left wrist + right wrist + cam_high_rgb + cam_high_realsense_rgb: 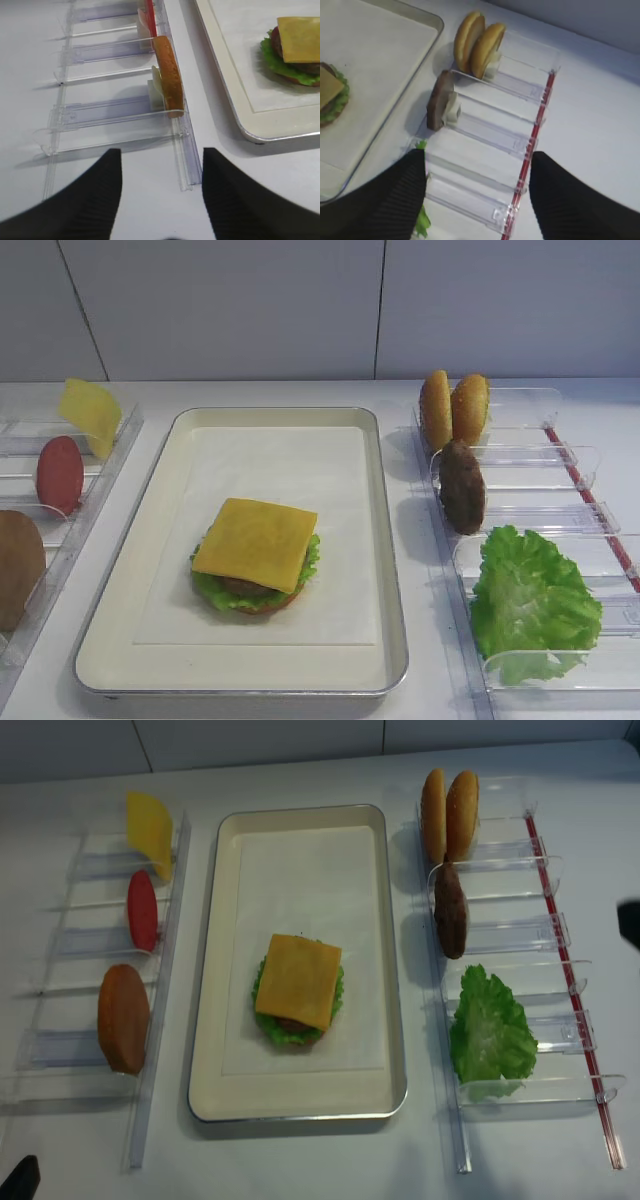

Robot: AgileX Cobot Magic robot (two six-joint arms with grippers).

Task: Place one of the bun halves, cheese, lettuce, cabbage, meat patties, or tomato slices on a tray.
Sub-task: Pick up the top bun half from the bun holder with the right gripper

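Note:
The silvery tray (pixel 392 570) lies in the middle with a stack on its white liner: a cheese slice (pixel 255 543) on top of lettuce, a patty and a bun. Two bun halves (pixel 453 408), a meat patty (pixel 462 486) and a lettuce leaf (pixel 530 600) stand in the right rack. In the left rack are cheese (pixel 90 415), a tomato slice (pixel 60 474) and a bun half (pixel 168 75). My right gripper (pixel 477 155) hangs open over the right rack, with nothing between its fingers. My left gripper (pixel 161 152) is open above the table, near the left rack's front end.
Clear plastic racks (pixel 520 935) flank the tray on both sides. The right rack has a red strip (pixel 537 125) along its outer edge. A white wall runs behind the table.

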